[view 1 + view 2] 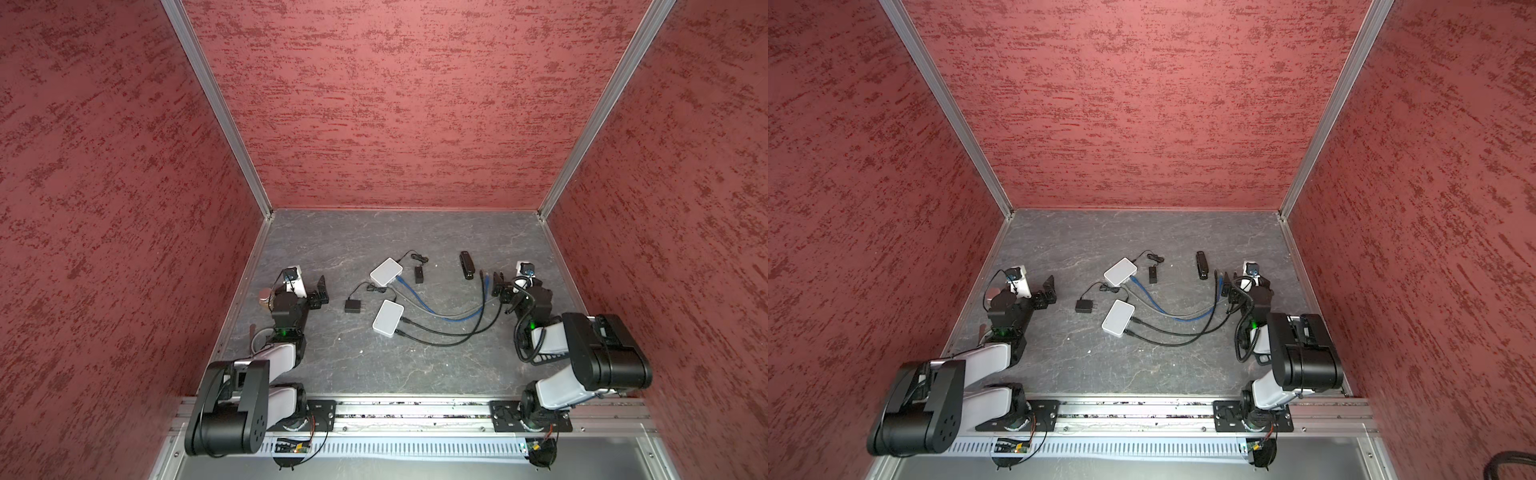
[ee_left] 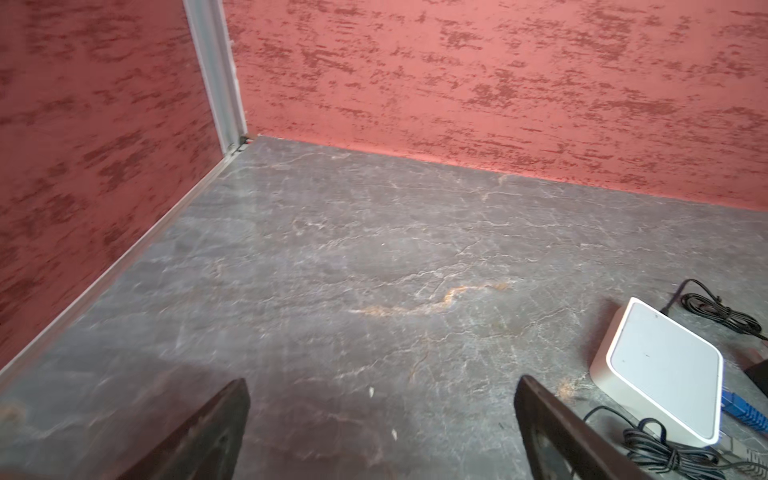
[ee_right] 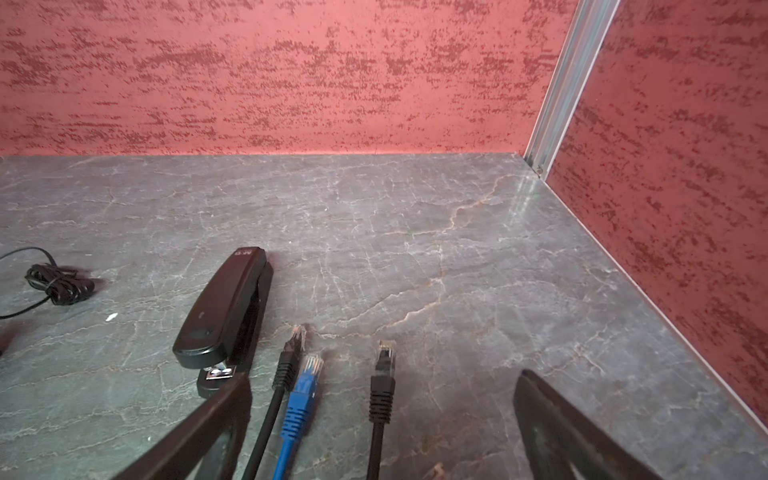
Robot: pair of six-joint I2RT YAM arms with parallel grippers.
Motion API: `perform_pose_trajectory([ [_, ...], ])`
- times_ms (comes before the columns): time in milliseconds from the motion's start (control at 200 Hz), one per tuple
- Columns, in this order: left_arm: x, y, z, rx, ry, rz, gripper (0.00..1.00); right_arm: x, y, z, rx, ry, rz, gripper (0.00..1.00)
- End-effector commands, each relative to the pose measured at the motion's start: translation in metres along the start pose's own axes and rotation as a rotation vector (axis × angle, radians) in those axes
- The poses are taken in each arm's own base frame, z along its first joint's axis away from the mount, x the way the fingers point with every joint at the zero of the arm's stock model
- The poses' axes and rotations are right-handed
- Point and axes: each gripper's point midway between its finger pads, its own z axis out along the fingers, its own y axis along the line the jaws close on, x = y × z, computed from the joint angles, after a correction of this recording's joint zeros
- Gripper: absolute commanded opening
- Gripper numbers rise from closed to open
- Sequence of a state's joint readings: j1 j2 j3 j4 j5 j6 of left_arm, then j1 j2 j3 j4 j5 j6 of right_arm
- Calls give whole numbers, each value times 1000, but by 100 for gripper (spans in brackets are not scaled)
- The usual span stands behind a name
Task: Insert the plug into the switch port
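Right gripper (image 1: 499, 279): jaws spread wide, nothing clamped; sits low over the worktop (image 1: 374, 374), near the right wall.
Left gripper (image 1: 322, 289): jaws equally wide, empty; on the left side, well apart from every cable.
Free plugs: three lie loose on the worktop just ahead of the right gripper. The blue plug (image 3: 308, 374) has the first black plug (image 3: 294, 344) just beside it; the second black plug (image 3: 384, 360) lies apart on its other side.
Plug heading: long axes run near-to-far and are nearly parallel; clear tips point at the back wall, cables trail back under the gripper.
Far switch (image 1: 386, 271): white, lying flat; a blue cable (image 1: 419, 305) and a grey one enter the edge that faces the right arm.
Near switch (image 1: 387, 318): white, lying flat; two black cables enter its right-hand edge.
Ports against plugs: both port edges face rightward, while the free tips aim away from them.
Clutter: black stapler (image 3: 224, 311) just beside the first black plug, lengthwise like it. One power adapter (image 1: 353, 306) lies left of the near switch, and a second adapter (image 1: 418, 274) right of the far switch.
Edges: right wall close to the right gripper; back wall well apart.
Open room: bare worktop between the plug tips and the back wall, a wide bare strip on the near side of the switches, and a bare corner ahead of the left gripper.
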State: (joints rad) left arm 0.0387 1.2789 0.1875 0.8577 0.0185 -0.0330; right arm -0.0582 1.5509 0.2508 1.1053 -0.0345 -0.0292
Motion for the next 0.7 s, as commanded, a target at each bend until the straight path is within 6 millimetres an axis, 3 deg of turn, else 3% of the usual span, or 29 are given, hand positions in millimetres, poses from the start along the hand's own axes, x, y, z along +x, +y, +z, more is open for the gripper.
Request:
perform_pose_trajectory([
  [0,-24,-13,12,76,-120,45,100,-27,6,-2,-40,-108,15,99],
  [140,-6,-16,36,86,-39,59,100,-27,6,0,-42,-102,17,99],
  [210,-7,-7,45,24,-13,45,100,-26,4,2,-26,-96,25,99],
  [260,-6,10,50,-77,22,10,100,-25,-6,5,32,-81,49,99],
  [546,-8,10,49,-89,6,13,100,-26,-12,5,64,-84,58,99],
  [696,-8,10,49,-90,4,14,100,-26,-1,2,7,-96,33,99],
])
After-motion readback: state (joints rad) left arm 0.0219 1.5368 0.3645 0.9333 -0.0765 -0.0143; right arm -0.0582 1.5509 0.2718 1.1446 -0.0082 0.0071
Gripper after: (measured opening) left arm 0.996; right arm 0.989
